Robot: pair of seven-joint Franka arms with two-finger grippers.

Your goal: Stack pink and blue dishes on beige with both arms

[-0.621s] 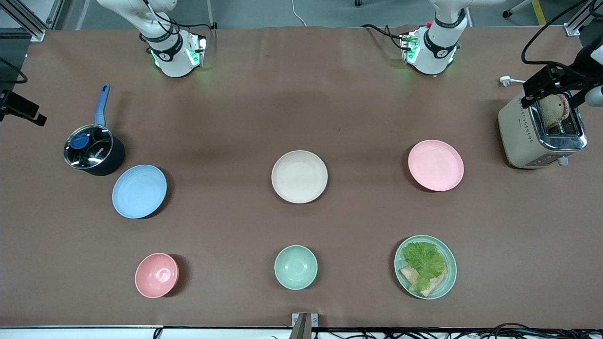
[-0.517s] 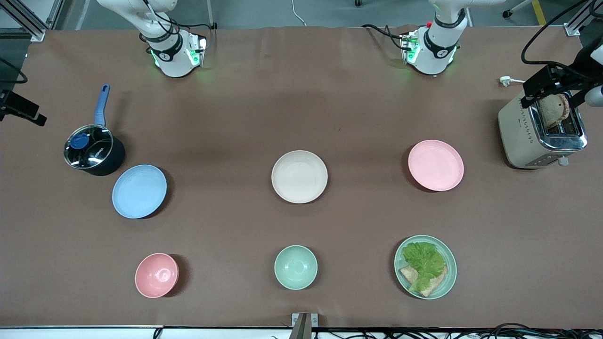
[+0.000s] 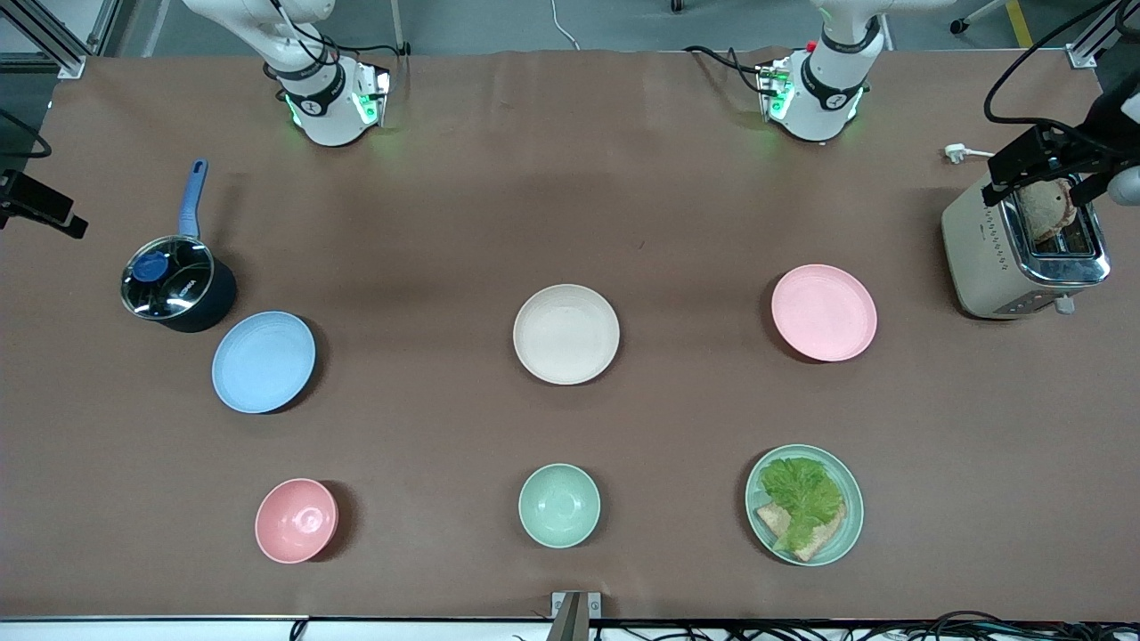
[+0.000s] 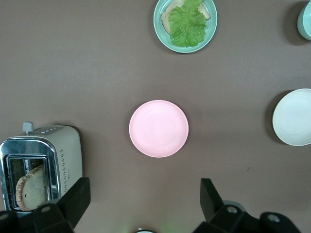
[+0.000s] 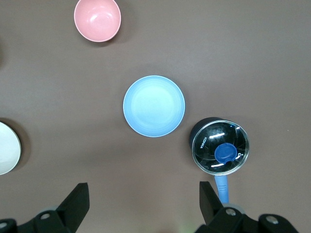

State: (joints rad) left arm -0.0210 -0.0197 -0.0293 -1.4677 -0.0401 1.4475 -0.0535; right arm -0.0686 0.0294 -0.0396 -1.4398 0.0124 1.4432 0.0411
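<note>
We judge the pink plate (image 3: 824, 312), the blue plate (image 3: 264, 361) and the beige plate (image 3: 566, 334) between them light, stiff and slick — best pinched at the low rim. The left gripper (image 4: 142, 196) hangs over the toaster and the right gripper (image 5: 142, 196) at the table's edge by the saucepan — both spread wide, holding nothing.

pastel dishes on a brown table

pale pink plate (image 3: 824, 312), light blue plate (image 3: 264, 361), cream-beige plate (image 3: 565, 334), pink bowl (image 3: 296, 520), mint-green bowl (image 3: 558, 505), mint-green plate (image 3: 847, 525) of green lettuce (image 3: 802, 491), dark saucepan (image 3: 178, 294) with blue handle, beige-and-chrome toaster (image 3: 989, 258).
</note>
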